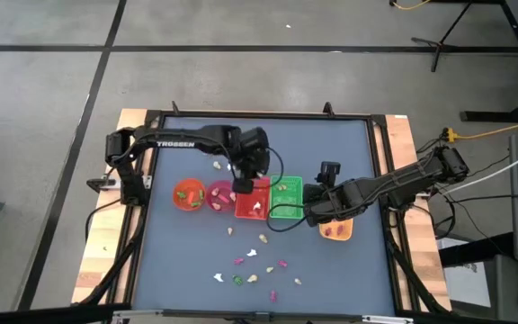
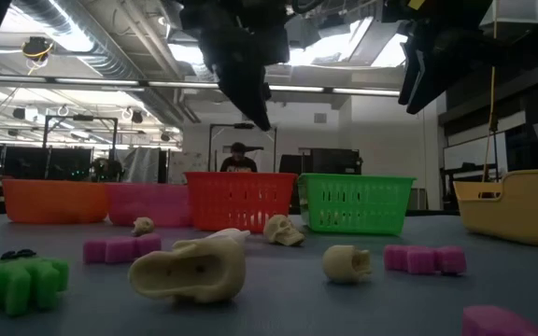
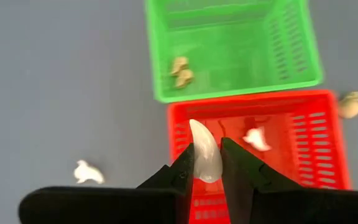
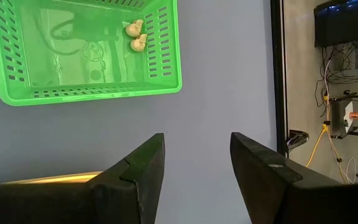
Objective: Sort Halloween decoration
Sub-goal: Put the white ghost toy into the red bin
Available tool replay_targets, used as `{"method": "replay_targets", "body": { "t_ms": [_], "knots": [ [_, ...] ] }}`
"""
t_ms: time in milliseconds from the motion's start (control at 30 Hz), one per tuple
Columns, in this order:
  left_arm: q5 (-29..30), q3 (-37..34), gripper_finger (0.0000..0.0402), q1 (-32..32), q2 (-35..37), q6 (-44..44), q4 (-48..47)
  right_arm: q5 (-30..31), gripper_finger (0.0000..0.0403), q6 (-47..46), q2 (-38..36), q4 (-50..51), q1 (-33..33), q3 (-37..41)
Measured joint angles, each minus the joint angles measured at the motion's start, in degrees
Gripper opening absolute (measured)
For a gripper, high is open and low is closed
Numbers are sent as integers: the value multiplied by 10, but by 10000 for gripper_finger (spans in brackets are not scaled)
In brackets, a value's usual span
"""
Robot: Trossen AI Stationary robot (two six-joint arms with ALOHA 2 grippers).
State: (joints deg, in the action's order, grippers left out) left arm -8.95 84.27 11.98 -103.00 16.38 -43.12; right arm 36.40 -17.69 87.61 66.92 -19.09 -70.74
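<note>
Left gripper (image 3: 207, 167) is being kept narrow, its jaws pinched on a white, fang-shaped trinket (image 3: 204, 158), and it is being held above the red basket (image 1: 252, 202), where another white piece (image 3: 255, 138) is already lying. A miss is being risked here: the trinket is smooth and tapered and is being held only by its lower part, so it may be squeezed out sideways, or, if it is let go while hanging near the basket's wall, it may be bounced onto the grey table (image 1: 196, 261) or into the green basket (image 1: 285, 199) beside it, where two cream skulls (image 3: 180, 70) are sitting. A cable is also being trailed across the baskets in the high view, and a basket may be dragged by it.

Further right, the right gripper (image 4: 194, 163) is being held part open and empty, waiting over the table between the green basket and the yellow tray (image 1: 335, 232).

Some of the Halloween decoration (image 1: 252, 268) is lying loose on the table nearer the front edge, in pink, green, white and cream, not yet sorted.

As for writing, only the word TROSSEN is being shown, in white on the left arm (image 1: 176, 144).
</note>
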Motion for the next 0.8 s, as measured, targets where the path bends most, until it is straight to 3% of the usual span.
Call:
{"method": "replay_targets", "body": {
  "t_ms": [200, 467, 600, 800],
  "knots": [
    [17, -14, 46, -48, 0, -16, 5, -1, 182, 0, 0, 0, 0, 0],
    [27, -54, 46, -87, 0, -28, 8, -58, 182, 0, 0, 0, 0, 0],
    [59, -68, 47, -101, 0, -41, 16, -65, 182, 0, 0, 0, 0, 0],
    [70, -73, 87, -113, 0, -55, 28, -65, 182, 13, 0, -12, 0, 0]
  ]
}}
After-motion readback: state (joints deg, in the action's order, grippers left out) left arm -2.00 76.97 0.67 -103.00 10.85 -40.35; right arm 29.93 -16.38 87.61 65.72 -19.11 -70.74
